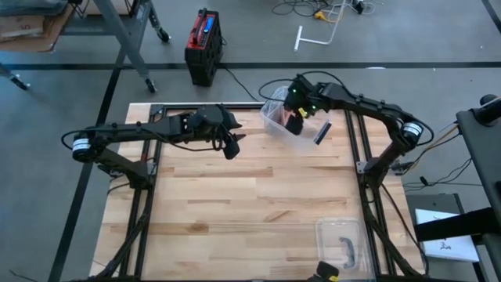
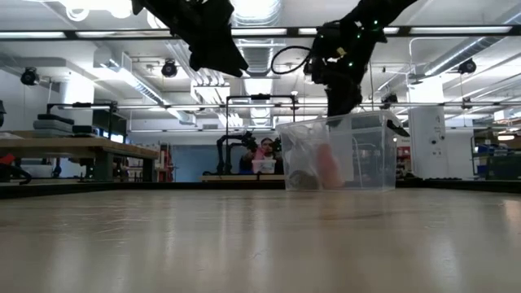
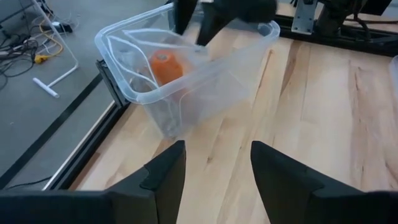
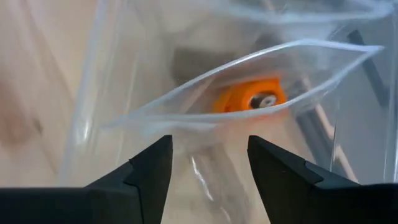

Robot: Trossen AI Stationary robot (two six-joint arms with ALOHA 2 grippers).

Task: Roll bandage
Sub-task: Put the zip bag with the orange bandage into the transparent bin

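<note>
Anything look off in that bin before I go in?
Nothing spilled or broken. The orange bandage roll sits inside an open clear plastic bag in the clear bin, so it can be reached through the opening. The right hand is open just above the bag.

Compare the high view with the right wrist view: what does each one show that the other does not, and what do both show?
Only the high view shows the left end effector hovering open over bare wood, a flat clear plastic lid near the table's front corner, and a red and black case on the floor.

Only the right wrist view shows a clear plastic bag around the orange bandage roll and the roll's dark core.

Both show the wooden table, the clear plastic bin and the right end effector, open above it.
</note>
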